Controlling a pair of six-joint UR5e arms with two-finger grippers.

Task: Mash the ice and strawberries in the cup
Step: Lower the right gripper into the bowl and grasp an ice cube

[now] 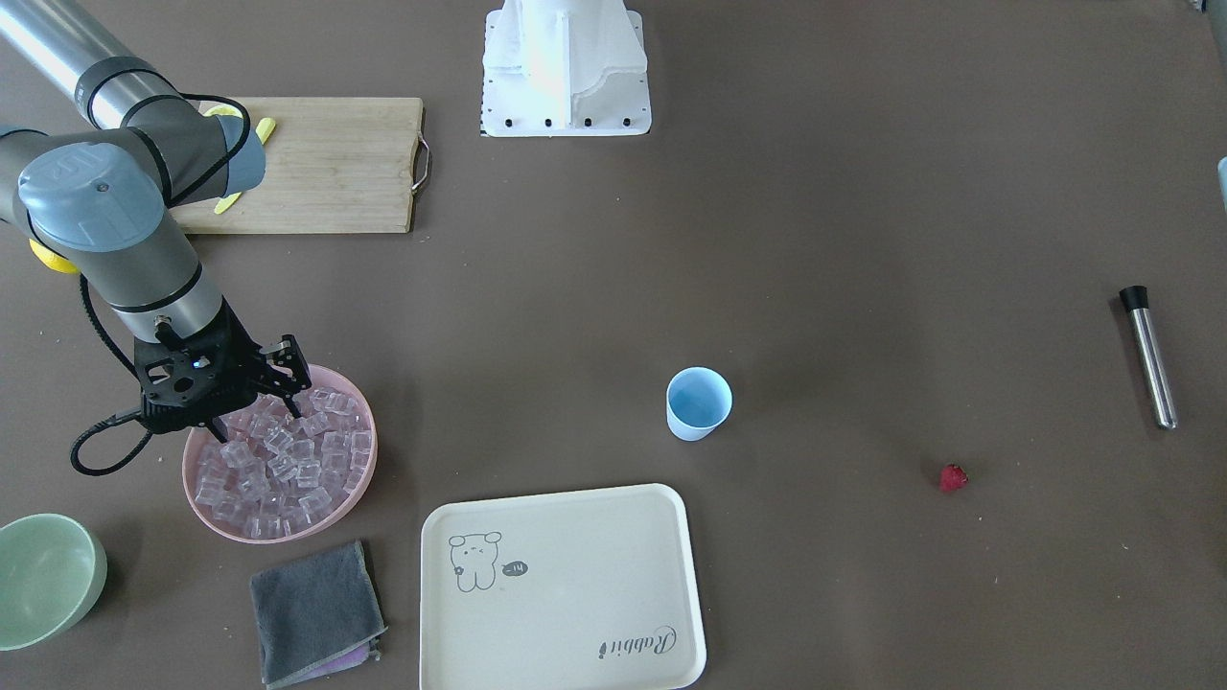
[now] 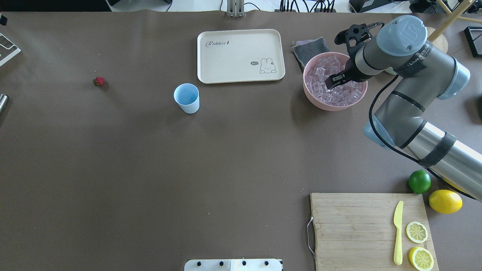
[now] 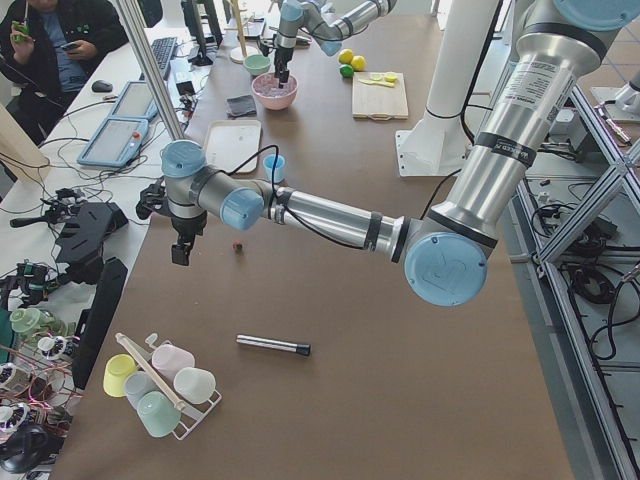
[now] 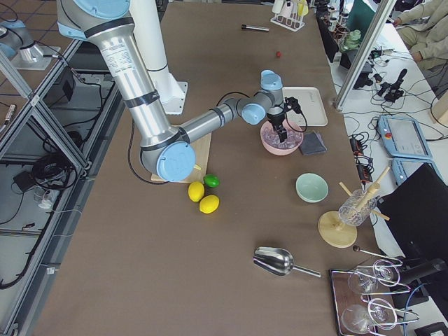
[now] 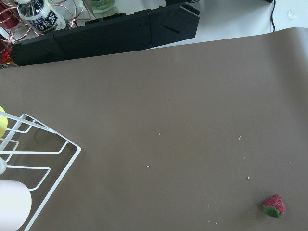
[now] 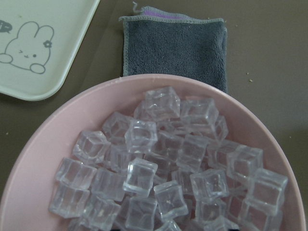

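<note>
The ice [image 1: 283,465] is a pile of clear cubes in a pink bowl [image 1: 288,537], close up in the right wrist view [image 6: 159,173]. My right gripper [image 1: 261,414] reaches down into that bowl, looks open, and its fingertips are just above the cubes [image 2: 331,83]. Mid-table, the pale-blue cup [image 1: 699,402] stands upright and looks empty [image 2: 186,98]. One red strawberry [image 1: 953,477] lies alone on the brown table [image 2: 99,81], also seen low right in the left wrist view [image 5: 274,205]. My left gripper [image 3: 180,255] hangs near the strawberry [image 3: 237,246]; I cannot tell its state.
A cream tray [image 1: 575,594] and a grey cloth [image 1: 316,613] lie beside the pink bowl, a green bowl [image 1: 43,575] at the corner. A steel tube with a black cap [image 1: 1148,356] lies past the strawberry. A cutting board [image 2: 354,226] holds a yellow knife and lemon halves.
</note>
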